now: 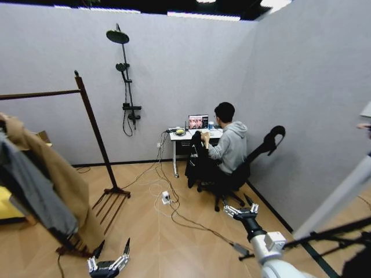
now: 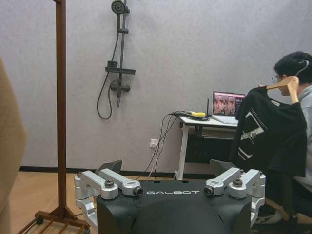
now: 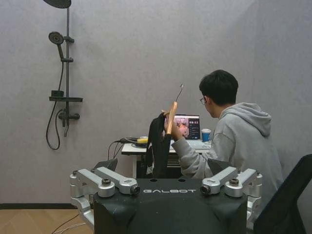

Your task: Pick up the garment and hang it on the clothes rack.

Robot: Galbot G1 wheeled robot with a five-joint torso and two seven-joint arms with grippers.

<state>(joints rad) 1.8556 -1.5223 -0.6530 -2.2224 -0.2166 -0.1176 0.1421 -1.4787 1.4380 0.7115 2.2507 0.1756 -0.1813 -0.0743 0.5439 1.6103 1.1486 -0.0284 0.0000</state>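
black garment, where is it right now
The black garment hangs on a wooden hanger held up by the seated person, beside the desk, right of centre.

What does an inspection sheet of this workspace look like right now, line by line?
Surface: bare wooden floor.
Job's things: black garment on a wooden hanger, held up by a seated person; clothes rack at left.
Clutter: tan coat and grey jacket on the rack.
Grippers: left gripper low, open, empty; right gripper open, empty.
Cables: cords trail from the desk across the floor.
Surroundings: grey walls, shower fixture, laptop.
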